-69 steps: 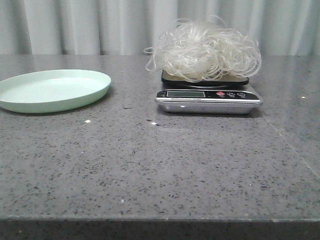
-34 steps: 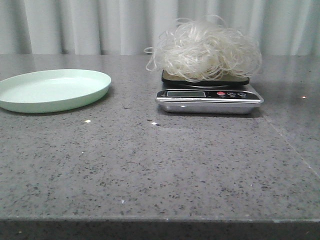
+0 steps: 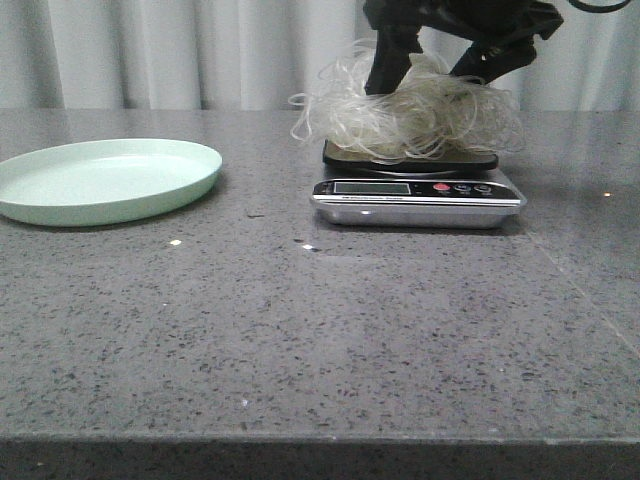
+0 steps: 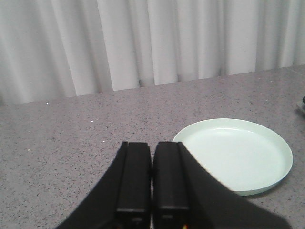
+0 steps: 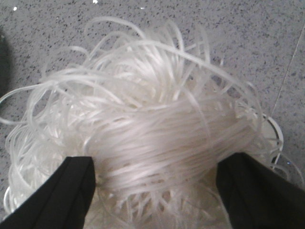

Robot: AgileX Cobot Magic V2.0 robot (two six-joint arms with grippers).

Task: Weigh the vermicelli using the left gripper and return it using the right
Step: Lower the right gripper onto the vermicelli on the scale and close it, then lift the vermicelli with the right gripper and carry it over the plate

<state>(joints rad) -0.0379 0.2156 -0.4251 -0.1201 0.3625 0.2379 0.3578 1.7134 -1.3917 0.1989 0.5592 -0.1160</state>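
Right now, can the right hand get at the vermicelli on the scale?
Probably yes: the right hand is open, fingers straddling the vermicelli on the scale, with nothing between them.

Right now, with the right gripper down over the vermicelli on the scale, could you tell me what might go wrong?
1. The right gripper is open astride the vermicelli; closing may catch only part of the fluffy mass, leaving strands on the scale.
2. Loose loops hang past the scale's edge and may drop onto the table on the way to the plate.
3. Pressing lower could nudge the scale.
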